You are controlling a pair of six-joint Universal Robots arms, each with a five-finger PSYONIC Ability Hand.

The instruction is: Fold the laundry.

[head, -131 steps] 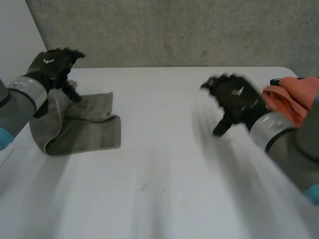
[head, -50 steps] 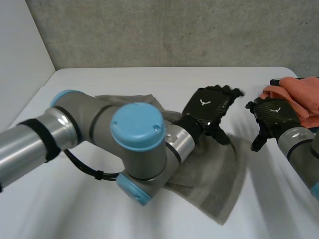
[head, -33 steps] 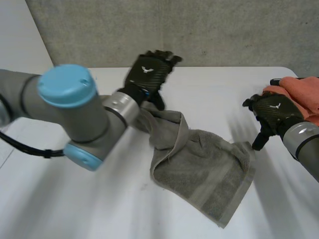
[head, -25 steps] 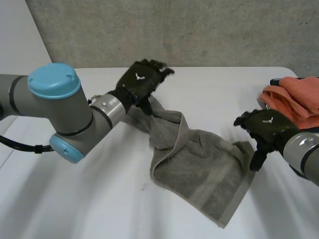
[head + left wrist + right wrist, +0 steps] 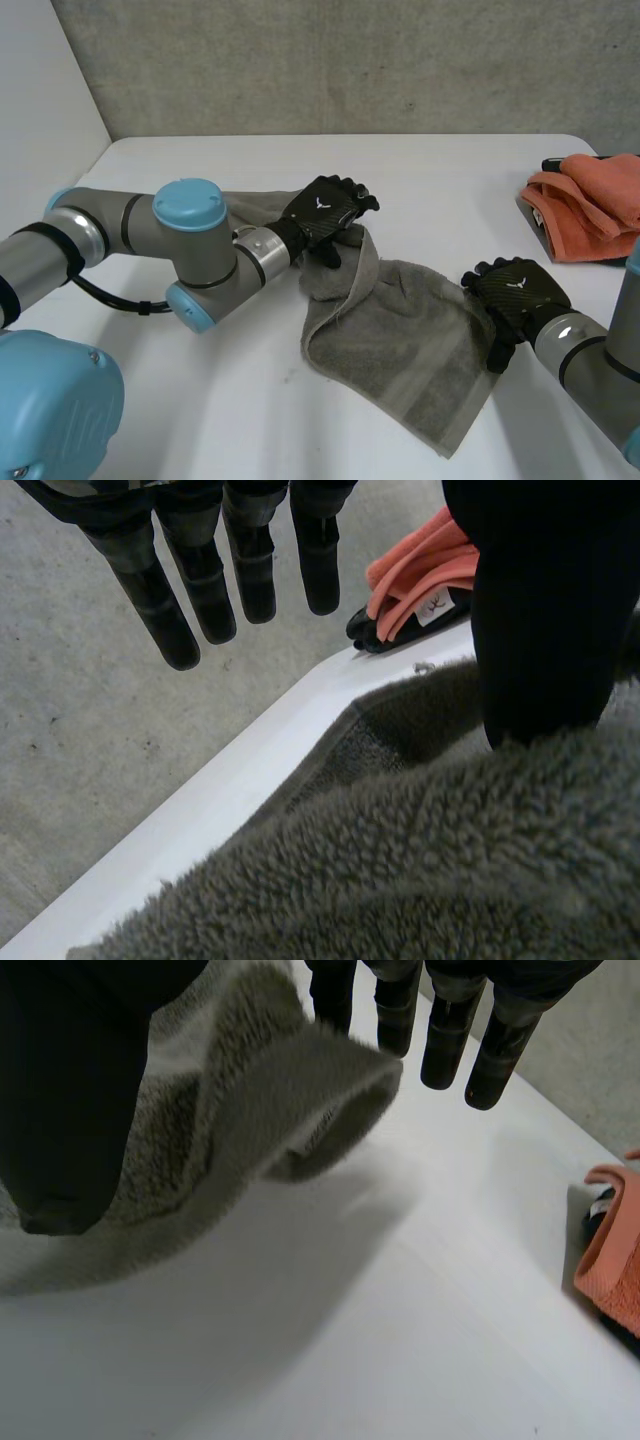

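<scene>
Grey towel [image 5: 400, 340] lies on the white counter [image 5: 250, 420] near its middle. It is bunched at its far left end and spread flat toward the near right.

In the head view the left hand [image 5: 322, 212] sits on the bunched end and the right hand [image 5: 515, 290] rests at the towel's right corner.

The left wrist view adds that this hand's fingers [image 5: 205, 590] are straight and slightly spread in the air past the cloth. Its thumb [image 5: 540, 610] points down to the towel's pile and grips nothing.

The right wrist view adds a curled towel corner [image 5: 300, 1090], raised off the counter between the straight fingers [image 5: 440, 1040] and the thumb [image 5: 65, 1090]. The curl touches one finger, and no pinch shows.

An orange cloth [image 5: 590, 200] is heaped at the counter's far right edge, well apart from the towel. It lies on a black object [image 5: 372, 630] that peeks out beneath it. I cannot tell what that object is.
</scene>
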